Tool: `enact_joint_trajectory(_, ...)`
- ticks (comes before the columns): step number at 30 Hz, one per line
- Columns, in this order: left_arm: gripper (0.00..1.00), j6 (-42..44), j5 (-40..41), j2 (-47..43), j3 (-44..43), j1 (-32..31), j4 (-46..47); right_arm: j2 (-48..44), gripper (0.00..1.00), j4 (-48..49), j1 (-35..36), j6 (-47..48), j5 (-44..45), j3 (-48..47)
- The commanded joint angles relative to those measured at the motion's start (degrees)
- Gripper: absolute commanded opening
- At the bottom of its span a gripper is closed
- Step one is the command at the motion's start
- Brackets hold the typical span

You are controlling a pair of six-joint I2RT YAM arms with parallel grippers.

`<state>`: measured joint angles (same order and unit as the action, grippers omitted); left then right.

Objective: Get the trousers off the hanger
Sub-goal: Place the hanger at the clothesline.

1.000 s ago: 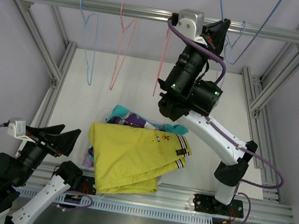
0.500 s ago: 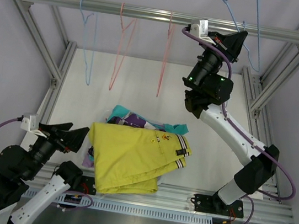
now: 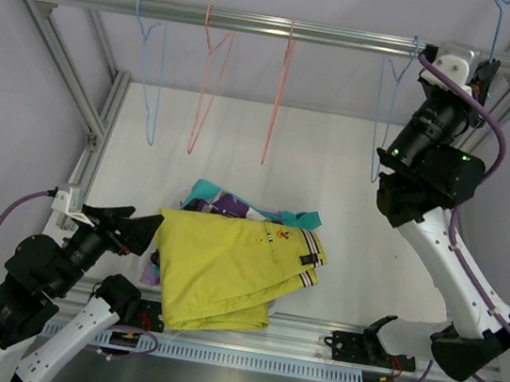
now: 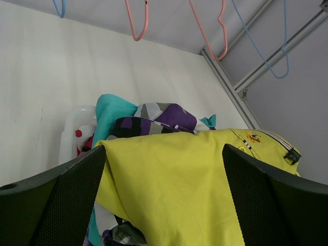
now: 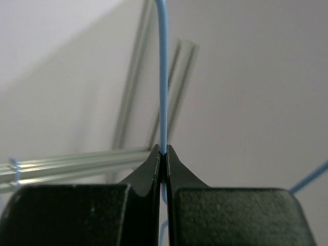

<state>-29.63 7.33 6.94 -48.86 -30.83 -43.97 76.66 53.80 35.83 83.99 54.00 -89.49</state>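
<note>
right tool (image 5: pixel 163 154): pressed together on the wire of a bare blue hanger (image 5: pixel 163 77), raised at the back-right corner by the rail (image 3: pixel 259 23).
left tool (image 3: pixel 141 223): spread wide, gripping nothing, low at the front left of the table (image 3: pixel 335 164).
trousers: one heap near the table's front. the mustard yellow pair (image 3: pixel 225 268) is on top, with the teal pair (image 3: pixel 207 192) and camouflage pair (image 3: pixel 229 206) poking out behind.
key relation: the heap lies just ahead of my left tool. the yellow pair's long axis runs across the table, striped cuffs rightward. the left arm is far nearer.
my read: the hangers on the rail (image 3: pixel 276 89) look bare.

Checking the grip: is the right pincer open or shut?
Shut: the right pincer clamps the blue hanger wire, with no gap between its tips.
</note>
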Motion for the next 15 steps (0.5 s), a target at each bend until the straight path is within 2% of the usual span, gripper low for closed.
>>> enact_joint_trajectory(1,0.99,1.4,-0.1,2.0,-2.2,0.3,-0.2,-4.9,0.00,-13.6,0.3,-24.7,-9.6,1.3)
enact_joint_trajectory(4,1.00,1.9,1.3,2.7,-2.6,0.3,-1.3,-8.7,0.00,-20.6,-0.2,-33.7,-20.7,1.8)
enact_joint_trajectory(5,0.99,1.9,1.6,3.0,-2.7,0.3,-1.5,-9.2,0.00,-24.8,-0.6,-38.8,-23.7,0.6)
enact_joint_trajectory(6,0.99,1.9,2.2,3.3,-2.9,0.3,-1.6,-9.5,0.00,-26.9,-1.1,-41.3,-30.4,-0.2)
enact_joint_trajectory(8,1.00,1.8,2.8,4.0,-3.1,0.3,-1.7,-9.3,0.00,-32.9,-2.3,-46.5,-36.7,-2.4)
enact_joint_trajectory(10,0.99,1.8,3.6,4.6,-3.2,0.3,-1.4,-7.8,0.00,-35.5,-2.5,-47.2,-42.7,-5.6)
enact_joint_trajectory(12,0.99,1.5,4.5,5.2,-2.9,0.3,-1.2,-3.7,0.00,-38.4,-2.7,-43.7,-42.7,-8.1)
enact_joint_trajectory(15,1.00,1.2,6.2,5.6,-2.8,0.3,-0.7,4.1,0.00,-37.1,-3.1,-34.5,-35.3,-12.2)
